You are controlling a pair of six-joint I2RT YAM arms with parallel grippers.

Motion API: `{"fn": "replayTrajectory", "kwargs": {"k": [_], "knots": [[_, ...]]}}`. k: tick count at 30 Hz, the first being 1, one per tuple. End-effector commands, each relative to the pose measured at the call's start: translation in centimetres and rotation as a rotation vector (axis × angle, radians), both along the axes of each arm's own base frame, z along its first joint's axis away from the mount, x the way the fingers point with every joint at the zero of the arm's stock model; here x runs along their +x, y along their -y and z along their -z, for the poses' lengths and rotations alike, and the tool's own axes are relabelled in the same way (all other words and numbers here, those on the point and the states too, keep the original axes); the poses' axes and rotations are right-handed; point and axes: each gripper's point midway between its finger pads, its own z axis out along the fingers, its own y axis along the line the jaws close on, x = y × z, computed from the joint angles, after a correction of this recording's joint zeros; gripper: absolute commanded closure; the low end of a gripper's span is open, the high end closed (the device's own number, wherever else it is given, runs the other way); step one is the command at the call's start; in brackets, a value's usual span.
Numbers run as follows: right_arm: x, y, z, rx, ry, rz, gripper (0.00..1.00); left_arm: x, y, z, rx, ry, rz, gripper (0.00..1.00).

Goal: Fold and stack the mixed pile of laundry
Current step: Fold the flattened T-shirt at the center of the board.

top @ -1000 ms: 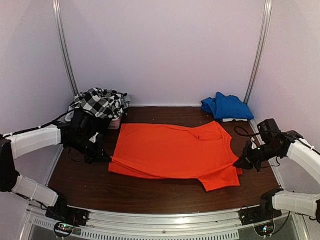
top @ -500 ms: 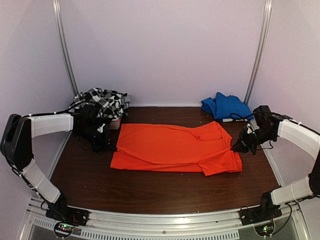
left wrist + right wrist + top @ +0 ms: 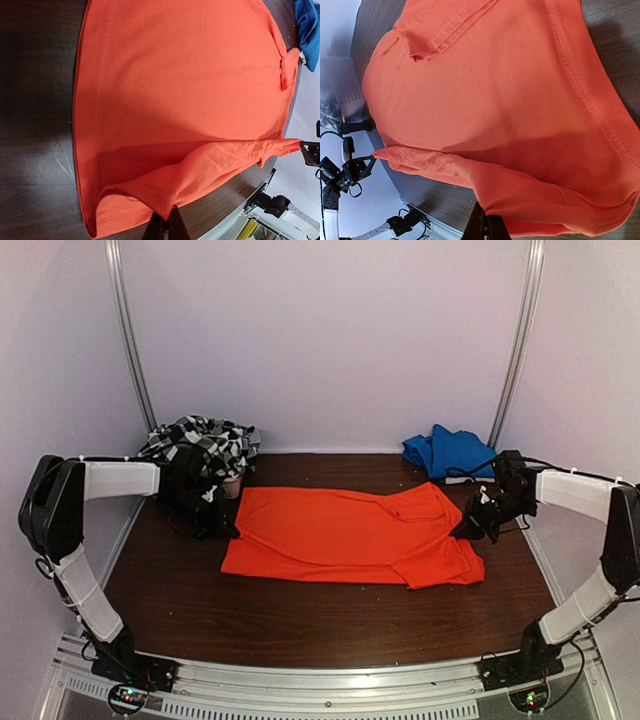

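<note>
— What colour is the shirt [image 3: 350,535]?
— Plain bright orange-red all over, with no print. The garment [image 3: 200,445] at the back left is black-and-white checked.
— And the cloth [image 3: 452,452] at the back right?
— Solid blue. The table [image 3: 300,625] is dark brown with a faint wood grain, and the walls [image 3: 320,340] are pale lilac.

Bare tabletop [image 3: 300,625] lies open at six o'clock of the orange shirt [image 3: 340,535], while the checked pile [image 3: 200,445] blocks ten o'clock and a blue cloth [image 3: 455,453] crowds two o'clock.
</note>
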Motion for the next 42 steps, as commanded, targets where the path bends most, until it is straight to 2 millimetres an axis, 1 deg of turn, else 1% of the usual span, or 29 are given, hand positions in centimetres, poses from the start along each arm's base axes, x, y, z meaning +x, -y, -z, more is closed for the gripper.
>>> {"fn": "replayTrajectory", "kwargs": {"k": [1,5,10,17,19,23,28,31,35,42], "knots": [[1.8,0.1,-0.5,-0.001,0.058,-0.016,1.0,1.6,0.1,-1.3,-0.025,0.069,0.003,1.0],[2.2,0.3,-0.2,-0.006,0.057,-0.014,1.0,1.4,-0.3,-0.8,-0.027,0.062,-0.011,1.0],[2.6,0.9,0.8,-0.018,0.048,-0.002,1.0,1.8,-0.2,-0.7,-0.036,0.074,-0.017,1.0],[3.7,1.3,1.6,-0.026,0.047,0.001,1.0,1.2,-1.0,0.1,-0.02,0.069,-0.034,1.0],[4.0,1.3,1.6,-0.026,0.052,0.0,1.0,1.1,-1.1,0.1,-0.027,0.079,-0.039,1.0],[4.3,1.3,0.8,-0.031,0.071,-0.003,1.0,0.8,-1.7,0.1,-0.025,0.09,-0.053,1.0],[3.8,1.8,1.0,-0.051,0.059,0.002,1.0,0.6,-2.9,0.1,-0.026,0.105,-0.084,1.0],[3.4,2.2,1.3,-0.061,0.052,0.013,1.0,0.8,-3.2,0.1,-0.032,0.111,-0.089,1.0],[3.4,2.4,1.4,-0.061,0.054,0.03,1.0,1.2,-3.2,0.0,-0.044,0.129,-0.088,1.0],[4.2,2.3,1.4,-0.048,0.07,0.041,1.0,1.9,-2.8,0.7,-0.06,0.127,-0.078,1.0]]}}
